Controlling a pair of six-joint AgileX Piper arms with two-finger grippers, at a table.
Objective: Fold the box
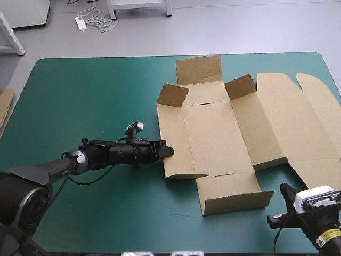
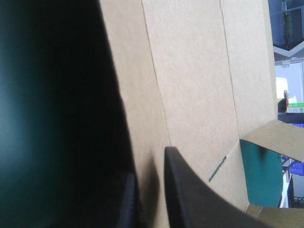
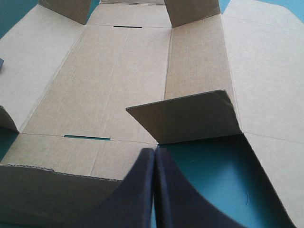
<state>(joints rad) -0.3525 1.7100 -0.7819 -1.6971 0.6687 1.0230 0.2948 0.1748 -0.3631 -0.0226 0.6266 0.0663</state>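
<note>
The brown box [image 1: 213, 133] lies as an open cut sheet right of the table's middle, its lid panel [image 1: 298, 117] flat toward the right edge. The far flap [image 1: 199, 69] and two far corner flaps stand raised. My left gripper [image 1: 169, 151] reaches in low from the left and is closing on the box's left wall, a strip of board [image 2: 149, 190] showing between its black fingers. My right gripper [image 1: 285, 189] is near the table's front right corner, shut and empty, its tip [image 3: 154, 154] just short of the box's near edge and a raised corner flap [image 3: 190, 116].
The teal-green cover [image 1: 90, 90] is bare to the left of the box and along the front. An edge of more brown board [image 1: 5, 104] shows at the table's left edge. The box's near flap [image 1: 232, 192] stands raised at the front.
</note>
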